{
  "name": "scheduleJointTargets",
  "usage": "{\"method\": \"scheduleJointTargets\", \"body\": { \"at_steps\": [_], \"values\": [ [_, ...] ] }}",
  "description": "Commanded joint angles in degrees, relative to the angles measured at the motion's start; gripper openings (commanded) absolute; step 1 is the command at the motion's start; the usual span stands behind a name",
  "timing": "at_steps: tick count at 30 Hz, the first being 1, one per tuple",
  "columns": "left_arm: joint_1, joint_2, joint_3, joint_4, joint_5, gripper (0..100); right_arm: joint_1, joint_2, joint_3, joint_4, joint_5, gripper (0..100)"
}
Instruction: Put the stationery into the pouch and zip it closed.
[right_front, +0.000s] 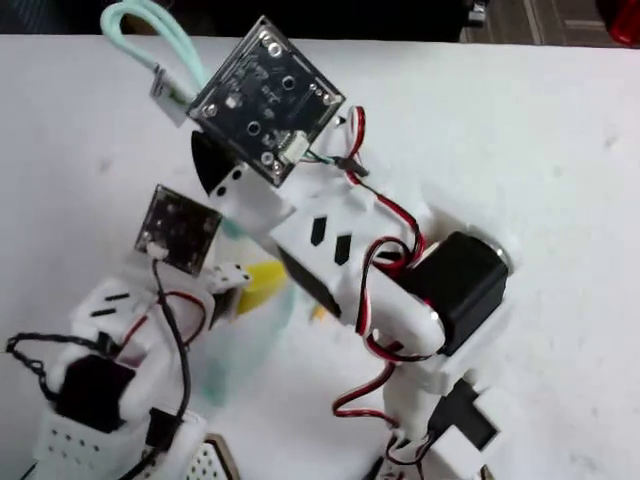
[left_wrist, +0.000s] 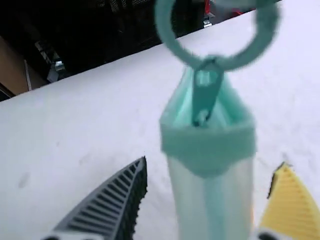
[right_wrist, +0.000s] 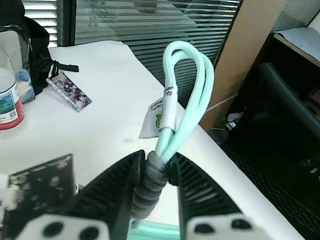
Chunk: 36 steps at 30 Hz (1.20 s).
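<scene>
Left wrist view: pouch lies between the left hand's spread fingers.

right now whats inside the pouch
The clear wall of the pouch shows nothing distinct inside, only a faint orange tint at one edge. In the high view an arm covers most of it.

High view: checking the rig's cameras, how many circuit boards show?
2: the large board by the mint strap, the small board lower left. Others may hide under the arms.
</scene>
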Motion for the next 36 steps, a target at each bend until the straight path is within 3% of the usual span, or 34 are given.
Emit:
{"method": "scheduleJointTargets", "body": {
  "at_steps": [1,7,16,23,28,36],
  "values": [
    [0.7,-1.7,4.0,-4.2,1.8,34,0.4,-1.9,2.4,1.1,-0.5,1.7],
    [0.7,-11.4,6.7,-2.0,1.9,22,3.6,-2.0,7.3,0.8,-0.5,1.7],
    [0.8,-21.1,12.8,-0.6,2.4,16,4.1,-1.9,7.7,0.8,-0.5,1.7],
    [8.3,-24.7,13.3,0.6,4.0,7,4.1,-1.9,7.7,0.9,-0.5,1.7],
    [13.1,-25.6,13.3,1.8,-0.6,6,4.2,-1.9,7.7,0.8,-0.5,1.7],
    [13.1,-25.6,13.3,1.8,-1.2,6,4.2,-1.8,7.8,0.9,-0.5,1.7]
  ]
}}
